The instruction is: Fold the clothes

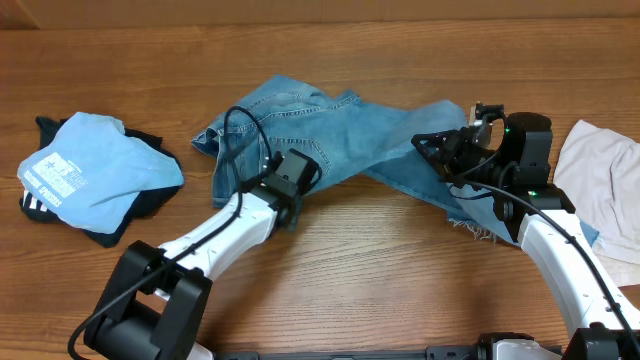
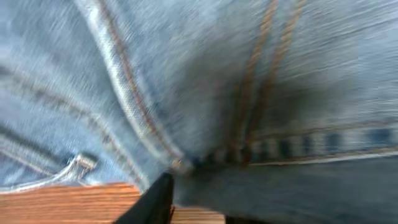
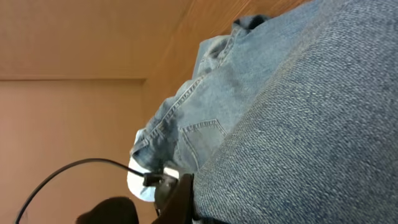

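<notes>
Overhead: the jeans (image 1: 335, 140) lie rumpled on the table (image 1: 380, 270). The left hand (image 1: 292, 185) is at their near edge, and the right hand (image 1: 438, 150) is clenched on a leg.
Left wrist: denim fills the view; grip cannot be told.
Right wrist: denim is pressed close.

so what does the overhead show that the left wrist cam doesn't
Only overhead: the full spread of the jeans, the sky-blue printed shirt lying on a black garment at far left, a cream-white garment at the right edge, plus the left arm and right arm. Only left wrist: a blurred close-up of tan double stitching and seams, with two dark fingertips at the bottom edge. Both: the light-blue denim and the wooden table.
</notes>
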You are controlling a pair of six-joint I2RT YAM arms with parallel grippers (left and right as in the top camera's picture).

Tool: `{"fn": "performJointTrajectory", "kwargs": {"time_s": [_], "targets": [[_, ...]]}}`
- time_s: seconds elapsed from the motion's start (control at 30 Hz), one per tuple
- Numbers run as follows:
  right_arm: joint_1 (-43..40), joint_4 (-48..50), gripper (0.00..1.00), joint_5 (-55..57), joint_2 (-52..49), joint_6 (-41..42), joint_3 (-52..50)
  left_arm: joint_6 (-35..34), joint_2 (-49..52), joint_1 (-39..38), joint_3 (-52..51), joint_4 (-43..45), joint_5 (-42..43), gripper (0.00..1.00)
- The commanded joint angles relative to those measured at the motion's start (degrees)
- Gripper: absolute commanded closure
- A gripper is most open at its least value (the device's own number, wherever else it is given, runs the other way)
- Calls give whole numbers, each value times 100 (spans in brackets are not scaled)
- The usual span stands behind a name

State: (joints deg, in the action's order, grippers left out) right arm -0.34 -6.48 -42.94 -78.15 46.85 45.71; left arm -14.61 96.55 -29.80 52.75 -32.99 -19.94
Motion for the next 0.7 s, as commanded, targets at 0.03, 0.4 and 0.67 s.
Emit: {"fn": "performJointTrajectory", "kwargs": {"time_s": [0.03, 0.4, 0.67], "targets": [[-63, 87, 96, -70, 70, -35, 205, 68, -26, 280, 87, -160, -66, 68], [-387, 254, 96, -929, 70, 39, 479, 1624, -24, 129, 146, 398, 920, 35], [-387, 175, 96, -929, 70, 181, 479, 1644, 7, -46, 321, 894, 734, 50]]}}
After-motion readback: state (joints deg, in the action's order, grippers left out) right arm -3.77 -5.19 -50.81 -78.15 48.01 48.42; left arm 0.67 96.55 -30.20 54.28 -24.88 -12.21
